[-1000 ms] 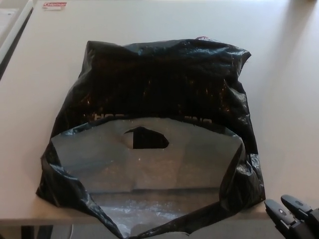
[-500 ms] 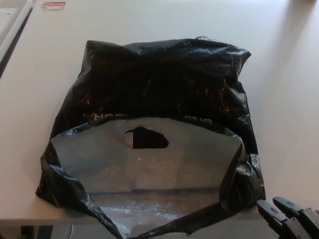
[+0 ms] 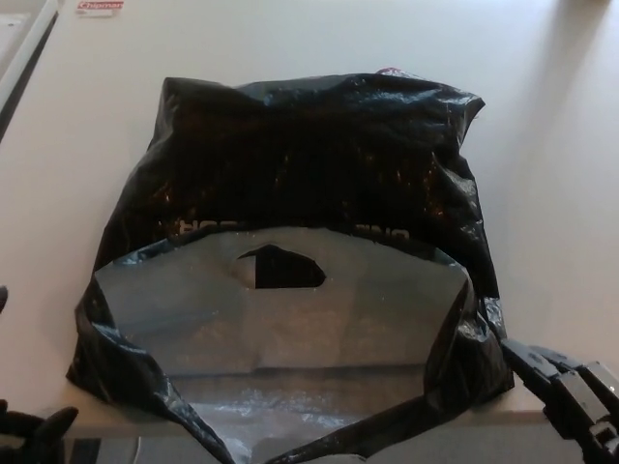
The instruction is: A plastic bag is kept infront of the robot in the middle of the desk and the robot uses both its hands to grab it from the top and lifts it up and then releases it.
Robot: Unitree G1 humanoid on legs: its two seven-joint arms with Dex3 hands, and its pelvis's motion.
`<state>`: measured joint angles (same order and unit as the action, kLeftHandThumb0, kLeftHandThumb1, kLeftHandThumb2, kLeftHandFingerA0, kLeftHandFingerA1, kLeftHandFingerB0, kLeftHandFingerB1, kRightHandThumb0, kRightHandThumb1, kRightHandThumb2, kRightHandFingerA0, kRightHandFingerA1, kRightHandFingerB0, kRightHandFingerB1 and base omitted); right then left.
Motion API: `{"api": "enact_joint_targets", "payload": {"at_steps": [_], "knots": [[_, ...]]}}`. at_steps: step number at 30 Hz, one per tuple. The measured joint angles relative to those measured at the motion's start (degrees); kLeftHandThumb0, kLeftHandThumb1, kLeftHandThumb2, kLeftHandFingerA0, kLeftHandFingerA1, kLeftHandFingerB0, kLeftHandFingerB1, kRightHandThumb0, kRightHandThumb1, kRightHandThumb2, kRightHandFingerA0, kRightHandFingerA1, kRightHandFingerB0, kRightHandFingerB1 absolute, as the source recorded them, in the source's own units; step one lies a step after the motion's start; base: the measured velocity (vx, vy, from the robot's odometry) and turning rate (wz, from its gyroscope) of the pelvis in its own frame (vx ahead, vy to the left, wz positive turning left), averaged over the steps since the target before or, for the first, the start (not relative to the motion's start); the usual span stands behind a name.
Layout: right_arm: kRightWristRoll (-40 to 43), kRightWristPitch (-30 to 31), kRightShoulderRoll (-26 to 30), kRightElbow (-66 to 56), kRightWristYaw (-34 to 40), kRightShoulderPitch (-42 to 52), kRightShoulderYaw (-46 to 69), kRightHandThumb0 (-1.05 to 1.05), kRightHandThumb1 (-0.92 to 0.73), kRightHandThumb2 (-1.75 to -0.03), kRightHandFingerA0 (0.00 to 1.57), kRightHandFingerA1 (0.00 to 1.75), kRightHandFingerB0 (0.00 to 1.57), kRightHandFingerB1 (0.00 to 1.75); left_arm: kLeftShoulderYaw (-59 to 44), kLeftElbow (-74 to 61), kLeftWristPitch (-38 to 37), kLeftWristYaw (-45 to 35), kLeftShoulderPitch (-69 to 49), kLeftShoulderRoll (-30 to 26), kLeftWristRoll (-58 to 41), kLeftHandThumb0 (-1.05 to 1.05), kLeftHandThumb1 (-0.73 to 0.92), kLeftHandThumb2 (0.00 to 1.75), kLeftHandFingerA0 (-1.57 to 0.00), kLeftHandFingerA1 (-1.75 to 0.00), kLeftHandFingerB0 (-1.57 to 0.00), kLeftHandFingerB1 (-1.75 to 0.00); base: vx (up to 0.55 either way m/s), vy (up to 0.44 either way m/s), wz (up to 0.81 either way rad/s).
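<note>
1. Plastic bag [image 3: 290, 251] job, starting at the hands: the right hand [image 3: 571, 391] pokes in at the lower right of the frame, fingers [image 3: 530, 355] apart and holding nothing, tips just beside the bag's lower right corner. Can't tell whether they touch the film.
2. The left hand [image 3: 29, 430] is only partly in view at the lower left, with fingers at the desk edge and another fingertip higher up over the desk. Enough shows to say it's spread.
3. The bag fills the middle of the frame, lying flat on the pale desk [image 3: 561, 193], black and glossy with loads of creases. Its mouth faces the bottom of the frame and gapes open, showing the grey lining and a cut-out handle hole [image 3: 282, 268].
4. Handling guess: thin, floppy, slick, probably very light. It'll crumple and sag rather than hold shape, so a pinch could slip.
5. Best hold, I reckon: the upper layer of the mouth on either side of the handle hole, one hand each side.
6. Up at the top left of the frame there's a small red-and-white label [image 3: 100, 7].
</note>
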<state>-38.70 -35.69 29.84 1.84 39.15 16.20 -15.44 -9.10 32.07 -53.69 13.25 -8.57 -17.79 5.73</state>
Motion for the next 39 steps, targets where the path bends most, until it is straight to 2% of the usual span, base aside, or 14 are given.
{"api": "enact_joint_targets", "payload": {"at_steps": [2,3,6,8,9,19,20,24,25,27,29,30,32,39], "knots": [[1.25,0.5,0.0,-1.31,-1.92,-1.12,1.41,-0.31,-0.3,-0.86,0.01,0.47,0.01,0.48,0.11,1.55,0.25,-0.25,1.19,0.2,0.02,-0.35,0.42,0.58,-0.14,-0.31,-0.13,-0.3,0.0,0.0,0.0],[2.26,0.86,0.01,-2.25,-3.35,-1.9,2.57,-0.56,-0.39,-0.7,0.2,0.44,0.05,0.29,0.14,2.62,0.56,-0.28,1.99,0.25,0.12,-0.21,0.36,0.86,0.0,-0.48,0.0,-0.47,0.0,0.0,0.0],[4.14,1.53,0.01,-2.96,-6.02,-3.8,4.77,-0.57,-0.4,-0.7,0.25,0.45,0.06,0.31,0.17,4.59,1.16,-0.27,3.18,0.25,0.63,-0.3,0.41,0.55,-0.16,-0.3,-0.15,-0.29,0.0,0.0,0.0],[5.77,2.46,0.0,-2.88,-8.32,-5.5,6.77,-0.57,-0.41,-0.67,0.25,0.43,0.07,0.33,0.18,6.02,1.75,-0.28,3.77,0.26,0.91,-0.3,0.41,0.56,-0.15,-0.3,-0.13,-0.29,0.0,0.0,0.0],[6.39,2.79,-0.01,-2.7,-9.19,-6.03,7.36,-0.57,-0.41,-0.67,0.23,0.42,0.08,0.32,0.19,6.57,1.99,-0.28,3.92,0.26,0.99,-0.21,0.34,0.85,0.0,-0.48,0.0,-0.47,0.0,0.0,0.0],[10.59,5.86,-0.49,10.09,-16.57,-16.94,11.46,-0.59,-0.44,-0.72,0.21,0.43,0.06,0.29,0.92,9.87,3.86,-0.21,4.48,0.24,3.09,-0.33,0.26,0.69,-0.01,-0.4,0.0,-0.37,0.0,0.0,0.0],[11.2,6.18,-0.79,11.44,-17.37,-17.95,11.67,-0.32,-0.37,-0.91,0.01,0.46,0.0,0.48,1.06,9.81,4.09,-0.29,4.44,0.24,3.11,-0.23,0.3,0.84,0.0,-0.48,0.0,-0.48,0.0,0.0,0.0],[13.39,7.79,-3.1,17.08,-20.5,-21.9,11.7,-0.33,-0.36,-0.91,0.0,0.46,0.0,0.49,1.86,8.92,5.29,-0.49,3.96,0.2,3.41,-0.21,0.31,0.83,0.0,-0.48,0.0,-0.48,0.0,0.0,0.0],[13.8,8.21,-3.72,18.28,-21.27,-22.57,11.6,-0.6,-0.45,-0.74,0.21,0.44,0.05,0.22,2.03,8.83,5.52,-0.57,3.86,0.2,3.51,-0.2,0.31,0.83,0.0,-0.48,0.0,-0.48,0.0,0.0,0.0],[14.34,8.77,-4.59,20.04,-22.39,-23.39,11.43,-0.55,-0.55,-0.56,0.26,0.34,0.05,0.25,2.26,8.81,5.86,-0.7,3.78,0.19,3.61,-0.22,0.31,0.84,0.0,-0.48,0.0,-0.48,0.0,0.0,0.0],[14.61,9.17,-5.49,21.72,-23.65,-23.67,10.48,-0.55,-0.53,-0.56,0.27,0.35,0.05,0.25,2.6,8.69,6.21,-0.79,3.73,0.19,3.85,-0.22,0.31,0.84,0.0,-0.48,0.0,-0.48,0.0,0.0,0.0],[14.62,9.28,-5.98,22.52,-24.2,-23.64,9.82,-0.61,-0.44,-0.73,0.19,0.44,0.05,0.23,2.78,8.58,6.41,-0.81,3.71,0.19,4.06,-0.22,0.32,0.84,0.0,-0.48,0.0,-0.48,0.0,0.0,0.0],[14.55,9.47,-6.83,23.44,-25.22,-23.42,8.41,-0.57,-0.53,-0.57,0.25,0.36,0.05,0.2,3.06,8.22,6.85,-0.93,3.64,0.19,4.35,-0.23,0.32,0.84,0.0,-0.48,0.0,-0.48,0.0,0.0,0.0],[13.93,10.66,-8.97,23.3,-28.0,-21.87,4.2,-0.56,-0.54,-0.57,0.25,0.37,0.04,0.19,3.44,7.74,7.64,-1.23,3.67,-0.17,5.05,-0.22,0.34,0.85,0.0,-0.48,0.0,-0.48,0.0,0.0,0.0]]}}
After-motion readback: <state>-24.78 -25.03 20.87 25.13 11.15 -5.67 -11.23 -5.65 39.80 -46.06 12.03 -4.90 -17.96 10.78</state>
